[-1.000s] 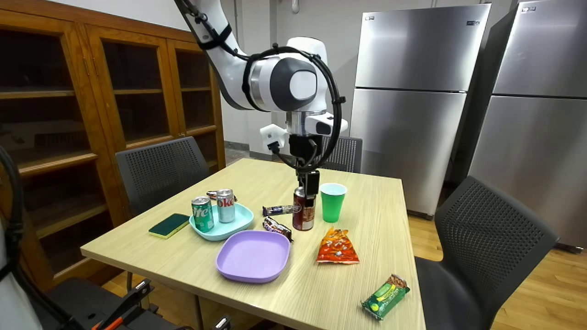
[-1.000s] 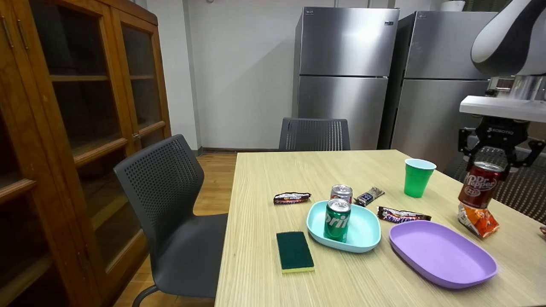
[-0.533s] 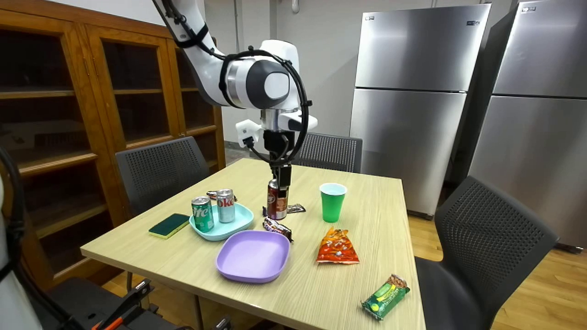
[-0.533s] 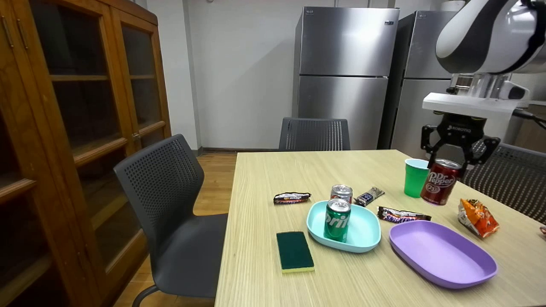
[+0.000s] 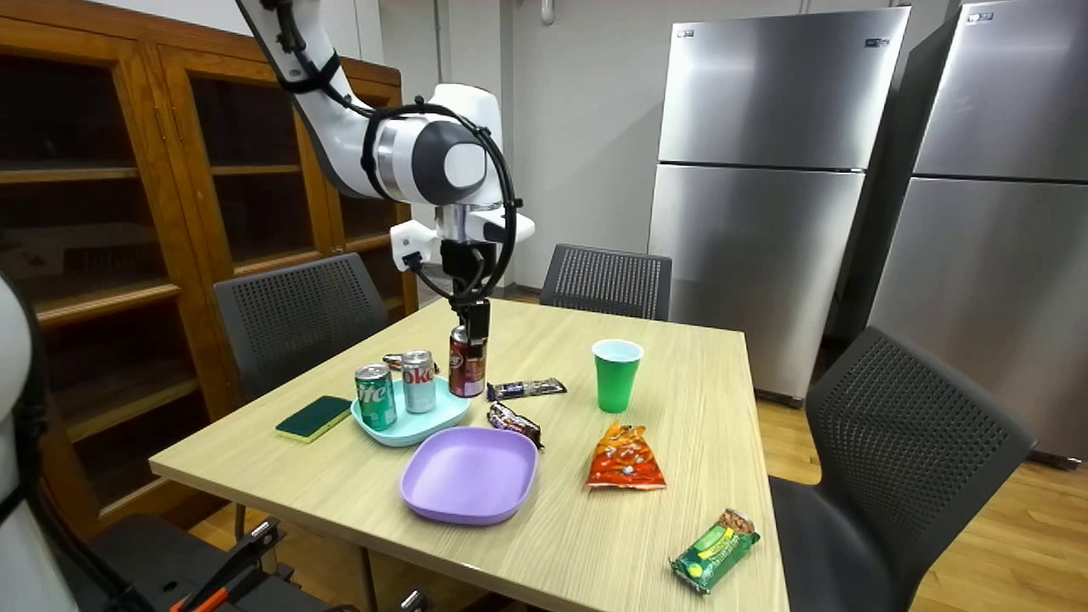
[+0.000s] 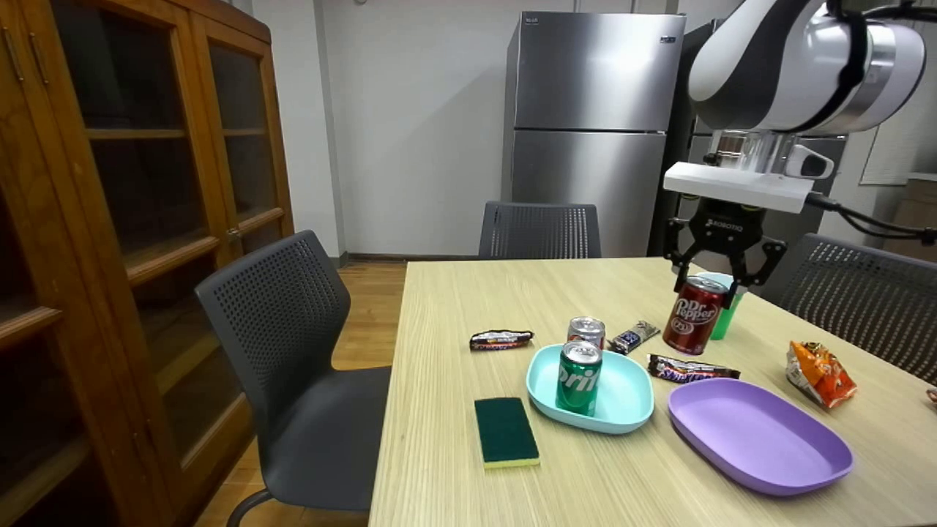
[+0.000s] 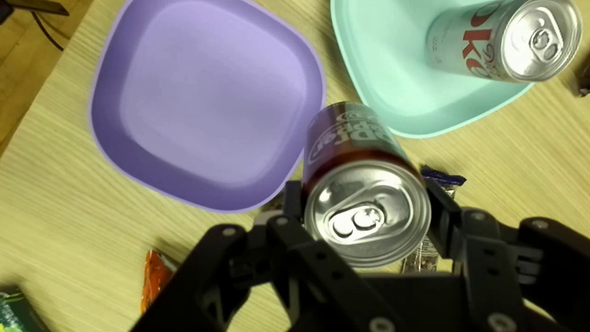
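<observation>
My gripper [image 6: 705, 290] is shut on a dark red Dr Pepper can [image 6: 691, 322], its fingers on either side of the upper part. The can hangs upright and seems to be off the table. Its silver top faces the camera in the wrist view, with the fingers [image 7: 293, 200] against it. Close by is a teal tray [image 7: 392, 60] bearing a Diet Coke can [image 5: 418, 382] and a green Sprite can [image 6: 578, 380]. A purple plate [image 7: 216, 92] lies beside the tray. Wrapped bars [image 5: 527, 389] lie near the held can, partly hidden below it in the wrist view.
A green cup [image 5: 616, 378] stands farther right, partly behind the held can in an exterior view. An orange snack bag [image 5: 626, 459], a green-wrapped bar [image 5: 716, 551] and a sponge [image 6: 506, 432] also lie on the table. Dark chairs [image 5: 608, 280] surround it.
The arm has carried the can leftward in both exterior views, from near the cup and snack bag to beside the teal tray. The grip has stayed the same; the other objects have not moved.
</observation>
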Robot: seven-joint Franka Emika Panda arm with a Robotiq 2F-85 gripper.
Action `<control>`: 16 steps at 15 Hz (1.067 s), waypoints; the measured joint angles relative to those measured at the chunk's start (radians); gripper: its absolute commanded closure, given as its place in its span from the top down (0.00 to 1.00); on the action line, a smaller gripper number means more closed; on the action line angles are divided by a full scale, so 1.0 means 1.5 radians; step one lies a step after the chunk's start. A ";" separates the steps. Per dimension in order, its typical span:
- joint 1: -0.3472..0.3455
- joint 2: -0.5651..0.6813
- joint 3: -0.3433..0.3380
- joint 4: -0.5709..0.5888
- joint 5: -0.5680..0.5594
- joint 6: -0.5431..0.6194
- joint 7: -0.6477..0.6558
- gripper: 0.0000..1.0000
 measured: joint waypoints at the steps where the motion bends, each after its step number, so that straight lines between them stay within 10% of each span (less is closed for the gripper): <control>1: 0.005 0.006 0.005 0.001 0.003 0.005 0.003 0.38; 16: 0.060 0.132 0.017 0.076 0.009 0.082 0.068 0.38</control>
